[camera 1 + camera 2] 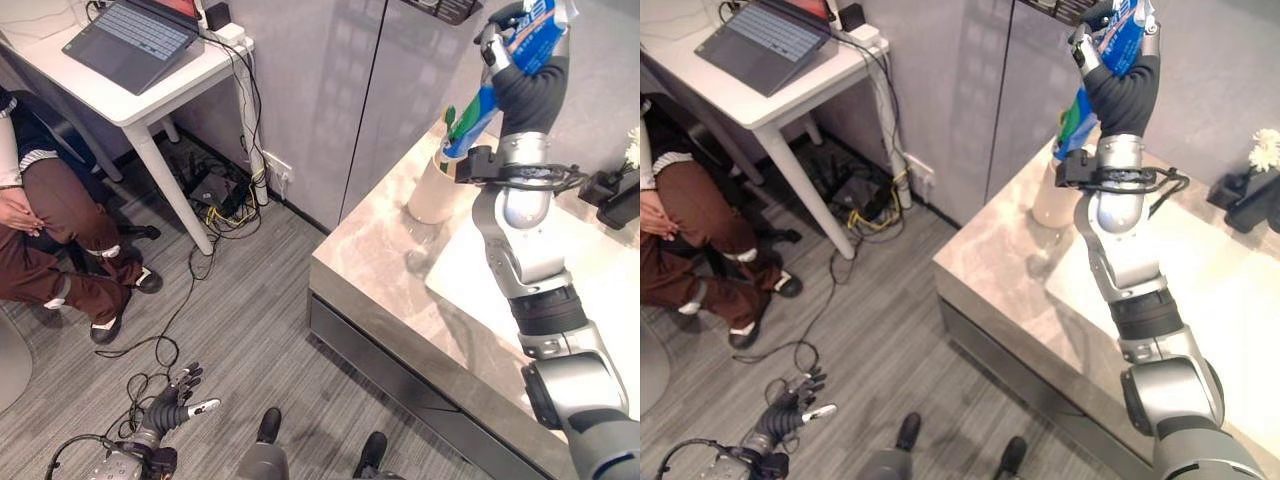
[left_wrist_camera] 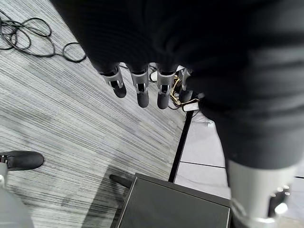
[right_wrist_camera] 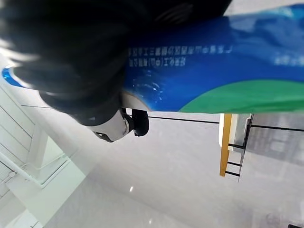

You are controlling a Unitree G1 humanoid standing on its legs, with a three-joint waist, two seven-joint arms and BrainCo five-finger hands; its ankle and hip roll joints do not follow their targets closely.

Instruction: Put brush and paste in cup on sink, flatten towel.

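Note:
My right hand (image 1: 512, 52) is raised high over the back of the marble counter (image 1: 370, 250), shut on a blue and green toothpaste tube (image 1: 478, 108). In the right wrist view the tube (image 3: 213, 71) lies across the palm, under a curled finger (image 3: 137, 124). The tube slants down, and its lower end reaches the rim of a beige cup (image 1: 432, 195) standing on the counter. A green brush stands in the cup. Beside the cup a white flat area (image 1: 475, 275) covers the counter; whether it is sink or towel is unclear. My left hand (image 1: 177, 403) hangs low over the floor, fingers (image 2: 137, 88) relaxed and holding nothing.
A person (image 1: 50, 215) sits at the far left by a white desk (image 1: 150, 105) with a laptop (image 1: 130, 40). Cables and a power strip (image 1: 215, 190) lie on the grey floor under the desk. Dark objects (image 1: 618, 195) stand at the counter's back right.

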